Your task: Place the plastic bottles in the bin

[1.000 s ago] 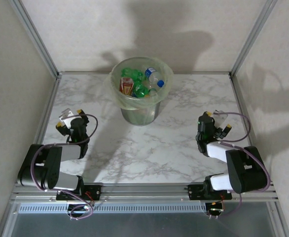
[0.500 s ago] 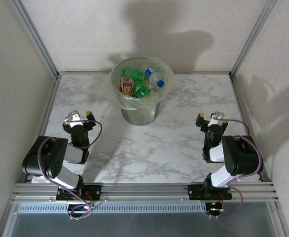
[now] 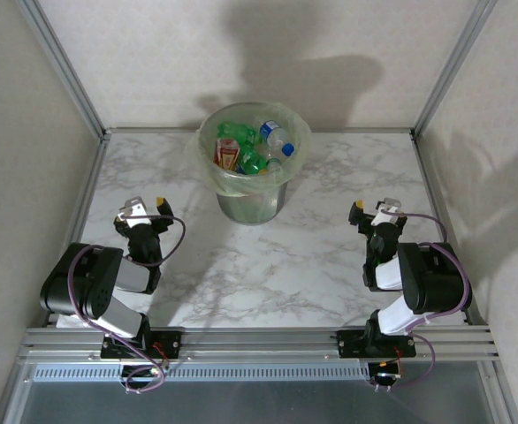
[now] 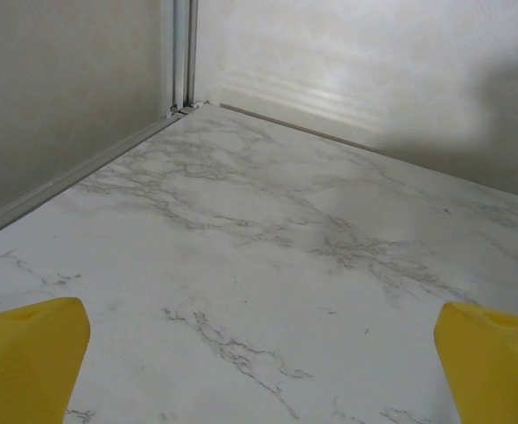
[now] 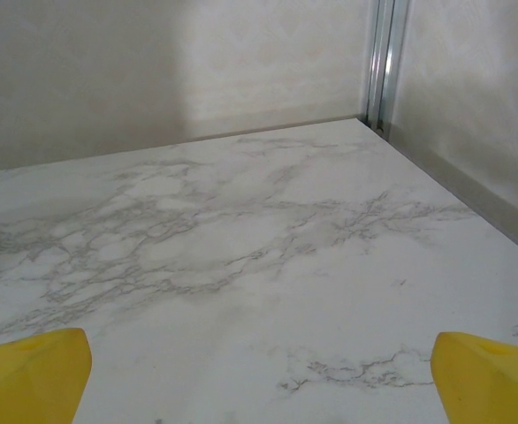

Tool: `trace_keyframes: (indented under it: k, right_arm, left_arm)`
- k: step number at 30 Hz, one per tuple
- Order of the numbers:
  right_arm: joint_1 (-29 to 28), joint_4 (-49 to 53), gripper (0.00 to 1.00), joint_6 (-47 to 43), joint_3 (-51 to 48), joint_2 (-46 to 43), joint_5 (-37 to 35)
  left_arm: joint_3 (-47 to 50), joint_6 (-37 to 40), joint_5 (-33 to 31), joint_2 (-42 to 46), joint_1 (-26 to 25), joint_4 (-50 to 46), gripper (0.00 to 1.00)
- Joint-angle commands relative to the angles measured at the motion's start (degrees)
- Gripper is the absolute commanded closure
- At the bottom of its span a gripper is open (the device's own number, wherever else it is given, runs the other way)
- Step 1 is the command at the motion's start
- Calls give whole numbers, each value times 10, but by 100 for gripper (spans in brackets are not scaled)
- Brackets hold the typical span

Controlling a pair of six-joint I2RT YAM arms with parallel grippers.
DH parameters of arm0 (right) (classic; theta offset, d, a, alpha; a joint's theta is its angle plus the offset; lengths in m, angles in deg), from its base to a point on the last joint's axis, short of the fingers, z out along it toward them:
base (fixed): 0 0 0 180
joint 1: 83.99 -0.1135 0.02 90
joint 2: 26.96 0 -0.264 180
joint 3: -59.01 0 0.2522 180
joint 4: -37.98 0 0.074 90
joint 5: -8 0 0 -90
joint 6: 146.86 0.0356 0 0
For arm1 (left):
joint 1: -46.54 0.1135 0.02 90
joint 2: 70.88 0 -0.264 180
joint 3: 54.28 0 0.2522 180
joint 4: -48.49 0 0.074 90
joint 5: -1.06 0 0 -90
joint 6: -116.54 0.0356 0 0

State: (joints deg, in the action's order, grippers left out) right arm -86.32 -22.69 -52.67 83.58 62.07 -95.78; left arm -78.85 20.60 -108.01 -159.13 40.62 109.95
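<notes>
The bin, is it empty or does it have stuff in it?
Filled: the bin holds plastic bottles heaped nearly to its rim.

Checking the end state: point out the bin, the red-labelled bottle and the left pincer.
bin (image 3: 252, 206), top external view, grey metal side wall.
red-labelled bottle (image 3: 227, 155), top external view, its label.
left pincer (image 3: 146, 207), top external view, midway between fingertips.
</notes>
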Motion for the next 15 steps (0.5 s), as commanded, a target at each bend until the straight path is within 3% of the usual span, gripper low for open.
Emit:
trace_keyframes:
  k: [1,7,10,15]
  right_arm:
    - [2,-28,1,-7,2,-3,2]
    - [3,-29,1,-8,2,-3,3]
    - [13,1,1,-13,17,-2,57]
    - [13,-12,1,-19,10,-2,62]
  left_arm:
    - [-8,7,-2,-3,1,21,1]
    - [-8,7,-2,-3,1,21,1]
    - [-9,7,-1,-3,1,18,1]
    - [-8,7,-1,-3,1,20,1]
